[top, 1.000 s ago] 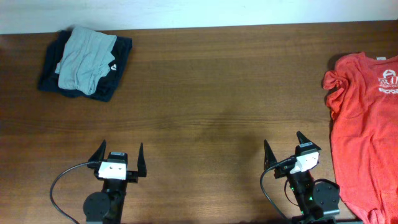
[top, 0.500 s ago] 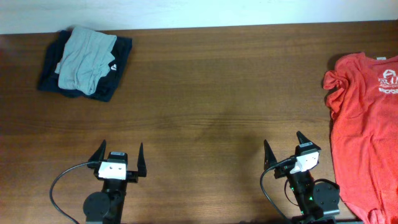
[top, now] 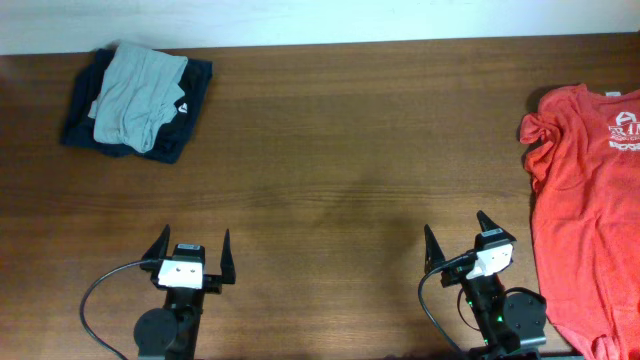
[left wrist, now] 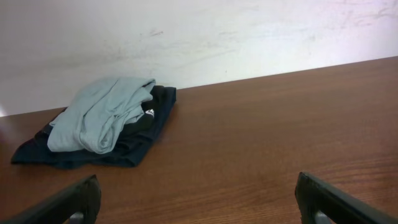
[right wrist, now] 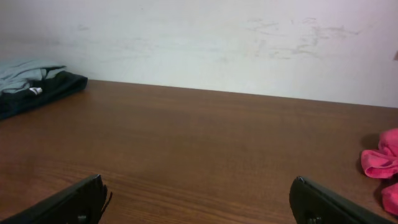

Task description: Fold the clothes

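Note:
An orange-red T-shirt [top: 590, 210] with white lettering lies spread along the table's right edge, partly cut off by the frame; its bunched sleeve [right wrist: 380, 163] shows at the right of the right wrist view. My right gripper [top: 456, 231] stands open near the front edge, just left of the shirt and apart from it. Far to the left, my left gripper [top: 192, 242] is open too, with only bare wood between its fingers. Both hold nothing.
A folded pile of dark navy and light grey-blue clothes [top: 137, 100] sits at the back left corner, also seen as the pile [left wrist: 102, 121] in the left wrist view. A white wall [right wrist: 199, 43] runs behind the brown wooden table [top: 340, 150].

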